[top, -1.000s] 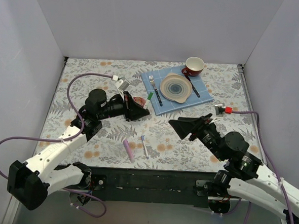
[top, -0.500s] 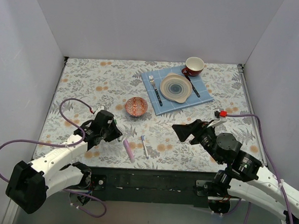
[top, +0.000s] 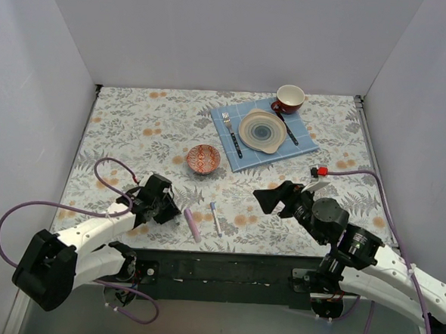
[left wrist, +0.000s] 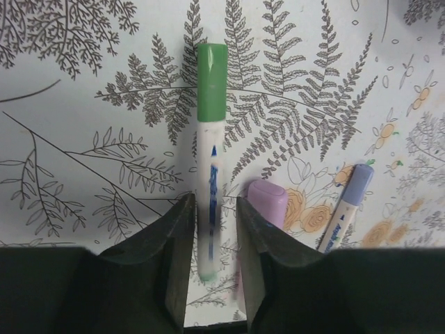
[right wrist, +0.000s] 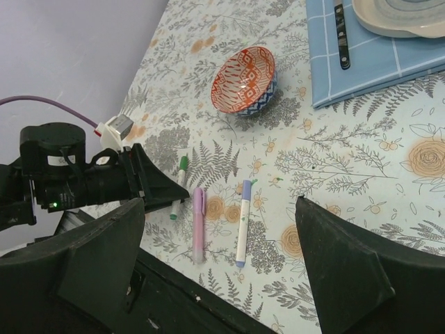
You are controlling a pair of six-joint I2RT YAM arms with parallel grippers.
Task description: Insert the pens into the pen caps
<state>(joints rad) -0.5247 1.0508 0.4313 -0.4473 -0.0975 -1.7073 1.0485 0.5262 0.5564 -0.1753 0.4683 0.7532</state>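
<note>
— Near the front-left of the table (top: pixel 135 124), what is the left gripper (left wrist: pixel 213 202) up to?

— It's straddling the white barrel of the green-capped pen (left wrist: pixel 208 160), which lies flat on the tabletop. The jaws are narrow, with a sliver of table showing on either side, so as far as I can tell it isn't clamped.

— How should it take the pen?

— My read is to close squarely on the barrel, well back from the green cap (left wrist: pixel 212 82), so that end stays free. Whether the cap is fully seated I can't say from here. Mind the lilac pen (left wrist: pixel 264 202) just beside one finger — the blue-tipped pen (left wrist: pixel 345 209) lies further over.

— And the arms?

— The left arm is low and stretched out, wrist lined up along the pen. The right gripper (right wrist: pixel 220 204) hangs above the table — spread wide, empty, facing the pens.
</note>
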